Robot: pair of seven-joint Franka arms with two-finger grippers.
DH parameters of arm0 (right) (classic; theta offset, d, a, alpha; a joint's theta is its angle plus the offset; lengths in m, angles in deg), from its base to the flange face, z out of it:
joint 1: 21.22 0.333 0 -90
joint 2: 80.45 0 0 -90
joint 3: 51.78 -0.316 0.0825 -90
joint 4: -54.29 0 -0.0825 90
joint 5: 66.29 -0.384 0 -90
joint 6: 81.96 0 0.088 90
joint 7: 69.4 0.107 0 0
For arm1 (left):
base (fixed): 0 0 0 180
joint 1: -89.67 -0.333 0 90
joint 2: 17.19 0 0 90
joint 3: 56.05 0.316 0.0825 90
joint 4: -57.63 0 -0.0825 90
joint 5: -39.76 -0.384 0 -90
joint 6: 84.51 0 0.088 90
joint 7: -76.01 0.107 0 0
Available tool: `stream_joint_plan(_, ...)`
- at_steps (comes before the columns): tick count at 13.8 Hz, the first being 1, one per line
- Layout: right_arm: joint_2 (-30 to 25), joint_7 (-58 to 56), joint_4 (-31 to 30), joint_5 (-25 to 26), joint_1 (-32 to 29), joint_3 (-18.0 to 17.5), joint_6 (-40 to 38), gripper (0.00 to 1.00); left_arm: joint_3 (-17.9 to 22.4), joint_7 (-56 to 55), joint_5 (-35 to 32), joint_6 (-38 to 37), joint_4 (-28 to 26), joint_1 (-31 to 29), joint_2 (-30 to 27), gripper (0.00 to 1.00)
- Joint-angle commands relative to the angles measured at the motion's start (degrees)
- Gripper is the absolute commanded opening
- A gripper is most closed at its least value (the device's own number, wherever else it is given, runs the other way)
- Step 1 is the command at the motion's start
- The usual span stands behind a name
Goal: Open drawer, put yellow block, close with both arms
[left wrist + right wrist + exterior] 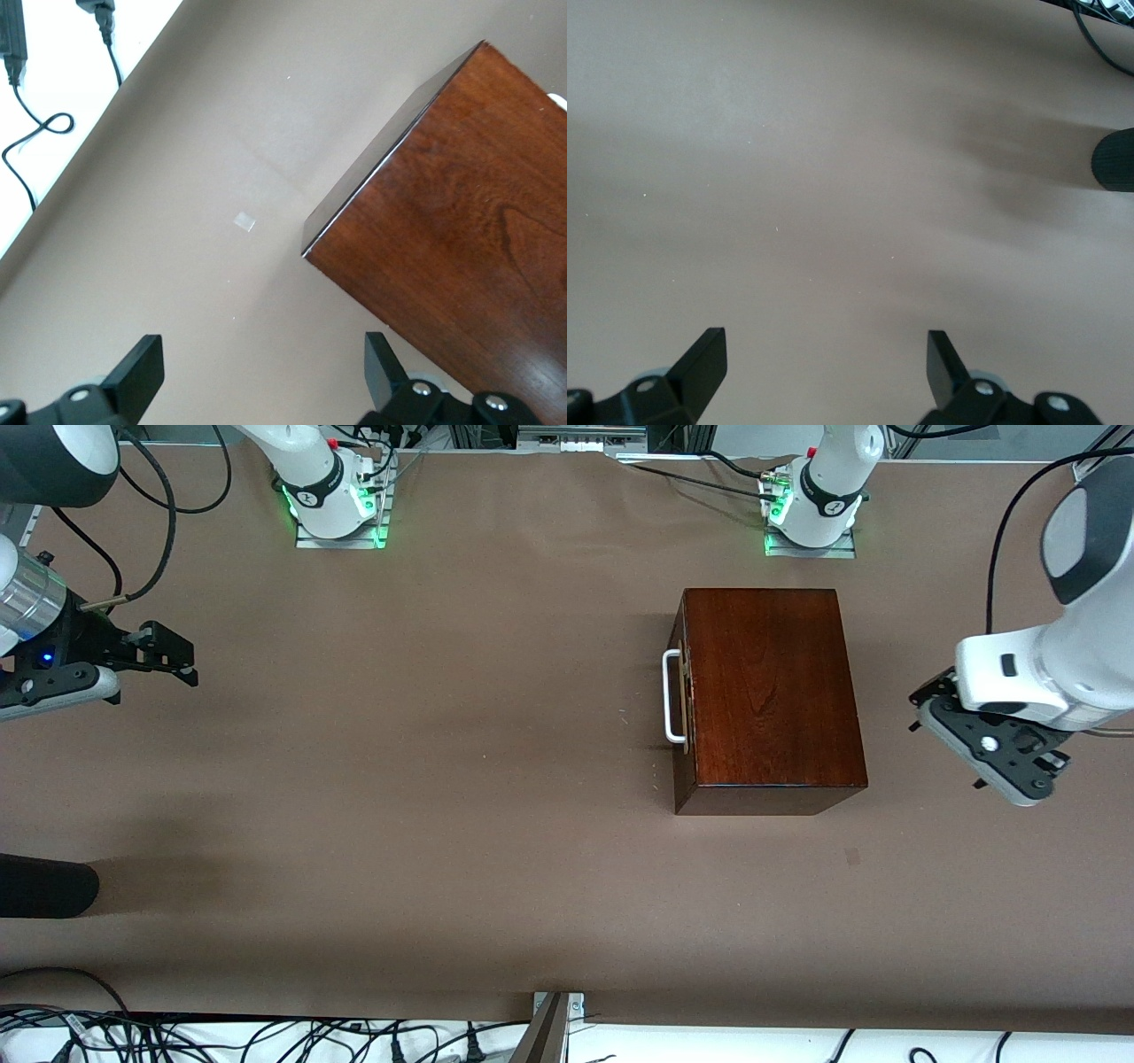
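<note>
The right gripper [173, 657] hung spread wide over the tabletop's [425, 779] edge at the right arm's end, holding nothing. The drawer [684, 695] sat shut in its mahogany box [771, 691] toward the left arm's end. The left gripper [939, 717] hovered just beside the box, fingers [142, 372] parted and empty.

Brown-covered desk [443, 779]. Directly on it: closed mahogany drawer box [771, 691], white bar handle [673, 695] facing the right arm's end; small pale scrap [243, 221] near the box's corner.
</note>
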Motion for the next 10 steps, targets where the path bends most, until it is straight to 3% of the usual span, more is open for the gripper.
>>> stream_joint_plan(1,0.3,-0.7,1.1,0.9,0.2,0.1,-0.5,1.0,1.4,-0.3,0.8,0.7,2.7,-0.6,3.5,1.0)
stream_joint_plan(3,0.3,-0.7,1.1,0.9,0.2,0.1,-0.4,1.0,3.1,-8.4,3.2,1.1,1.2,-1.4,1.7,1.0)
stream_joint_plan(6,0.3,-0.8,1.1,0.9,0.3,0.1,-0.5,1.0,8.1,-25.6,7.8,1.2,-8.2,-0.1,-6.5,1.0)
stream_joint_plan(10,0.4,-0.9,1.1,1.6,0.3,0.1,-0.7,1.0,9.6,-40.7,8.0,1.2,-22.7,-0.1,-19.8,1.0)
